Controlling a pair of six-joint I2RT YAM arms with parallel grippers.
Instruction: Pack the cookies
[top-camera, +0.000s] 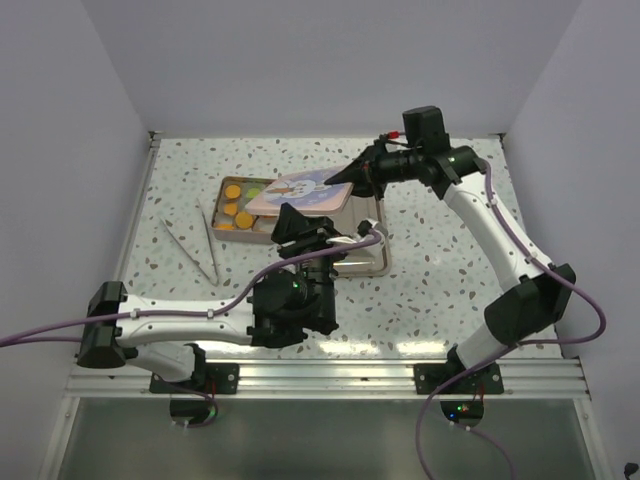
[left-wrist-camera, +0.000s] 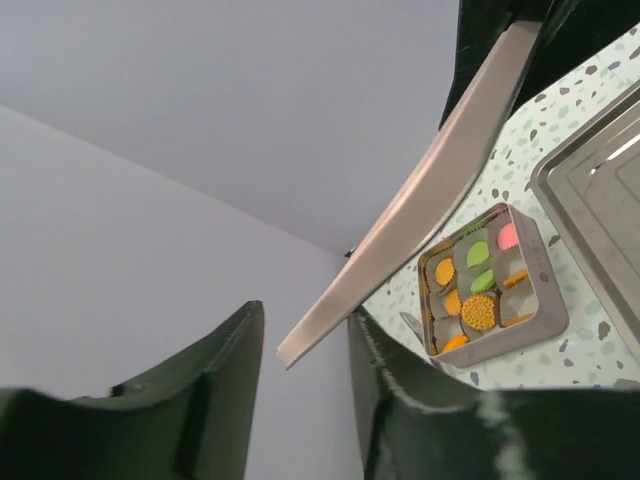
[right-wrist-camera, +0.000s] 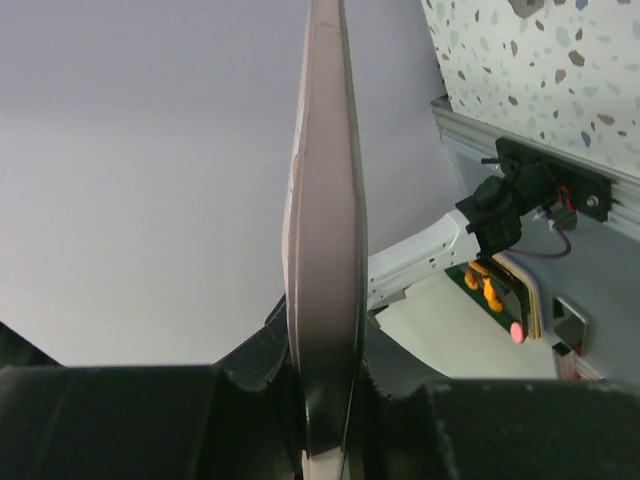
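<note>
Right hand (top-camera: 352, 177) is clamped on the lid (top-camera: 300, 192), tilted over the tin (left-wrist-camera: 500, 345) of cookies (left-wrist-camera: 479, 311) to its left, while the left hand (left-wrist-camera: 305, 340) sits spread open at the lid's near edge.

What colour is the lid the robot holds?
The lid is pink with a blue-and-white picture on it, seen best in the top external view.

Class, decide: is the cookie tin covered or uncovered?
Uncovered. The right gripper holds the lid tilted in the air, clear of the tin; the left wrist view shows the cookies exposed.
</note>
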